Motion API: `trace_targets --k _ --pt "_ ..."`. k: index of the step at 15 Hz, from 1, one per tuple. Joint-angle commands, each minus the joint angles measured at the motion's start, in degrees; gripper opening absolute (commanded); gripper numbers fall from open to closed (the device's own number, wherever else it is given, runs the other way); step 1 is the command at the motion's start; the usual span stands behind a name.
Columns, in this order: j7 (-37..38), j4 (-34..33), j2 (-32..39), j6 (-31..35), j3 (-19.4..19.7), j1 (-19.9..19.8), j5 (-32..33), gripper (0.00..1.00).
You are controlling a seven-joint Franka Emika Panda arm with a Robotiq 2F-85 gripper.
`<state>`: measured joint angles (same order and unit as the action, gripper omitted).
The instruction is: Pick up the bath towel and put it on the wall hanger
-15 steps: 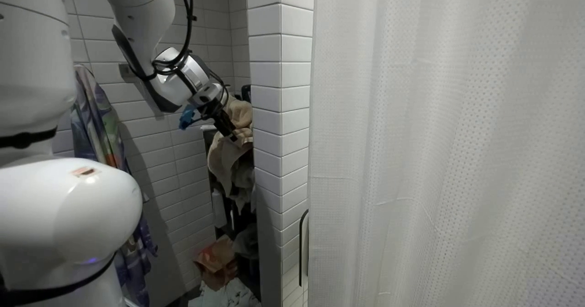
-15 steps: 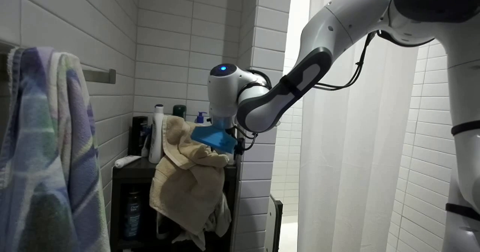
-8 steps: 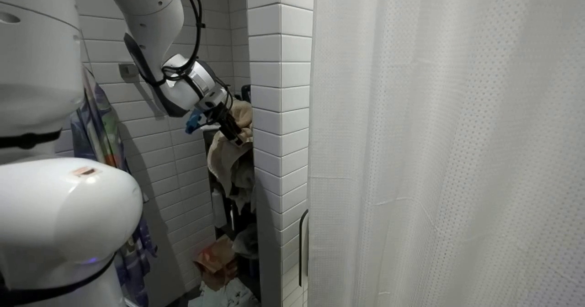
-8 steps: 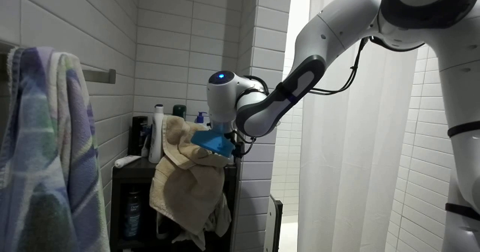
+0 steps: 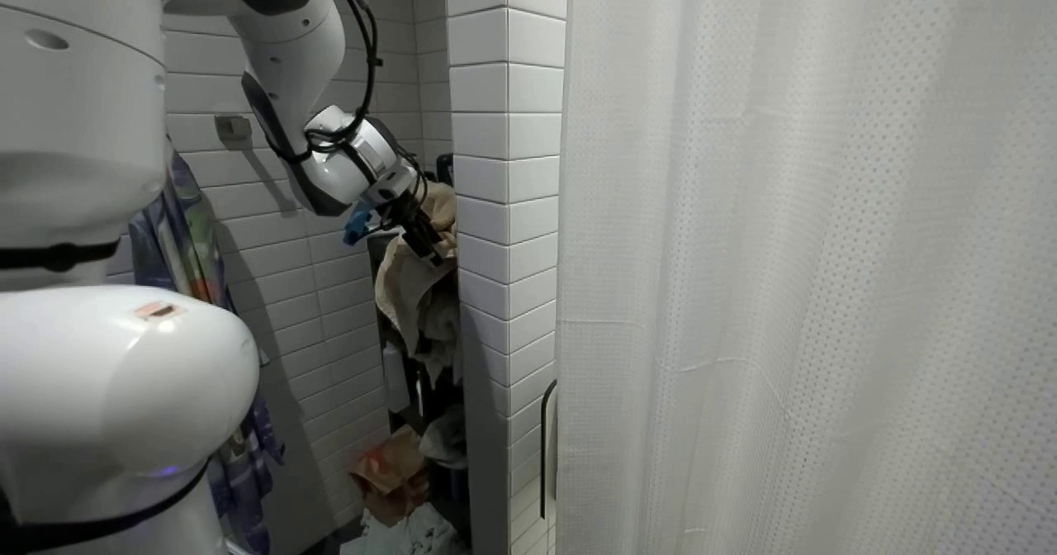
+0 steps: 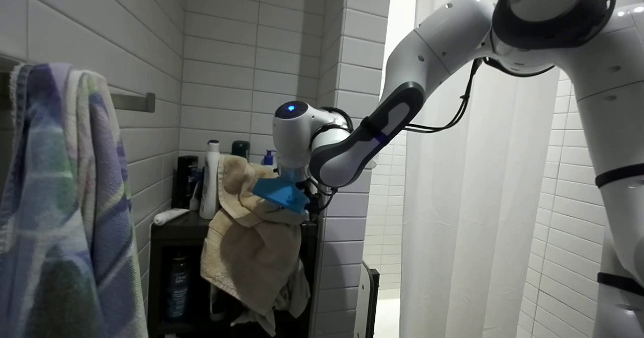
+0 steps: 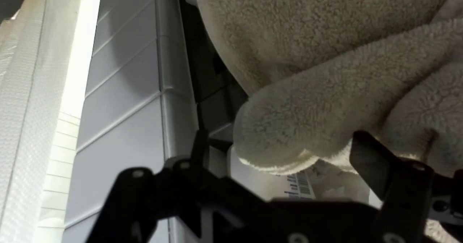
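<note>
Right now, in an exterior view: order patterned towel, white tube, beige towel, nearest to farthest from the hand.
1. Beige towel, draped down the shelf front.
2. White tube, shelf top, left end in view.
3. Patterned towel, on the wall hanger.

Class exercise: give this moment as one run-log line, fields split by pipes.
gripper: open, near beige towel, contact unclear | beige towel: draped over dark shelf | wall hanger: holds multicoloured towel | pick: not done

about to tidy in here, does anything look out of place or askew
The beige towel lies bunched, drooping over the shelf edge rather than hung; the tube lies flat while the bottle near it stands.
</note>
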<state>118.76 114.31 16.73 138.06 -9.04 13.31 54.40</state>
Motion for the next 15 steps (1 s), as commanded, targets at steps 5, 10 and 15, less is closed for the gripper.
trace_targets --k 5,10,15 --pt "1.35 -2.11 0.64 -0.09 1.57 1.89 0.97 0.46" --pt "1.21 -1.56 0.29 0.28 1.56 1.95 0.93 0.09" --pt "0.41 0.52 -2.11 0.85 1.09 2.31 1.33 0.02"
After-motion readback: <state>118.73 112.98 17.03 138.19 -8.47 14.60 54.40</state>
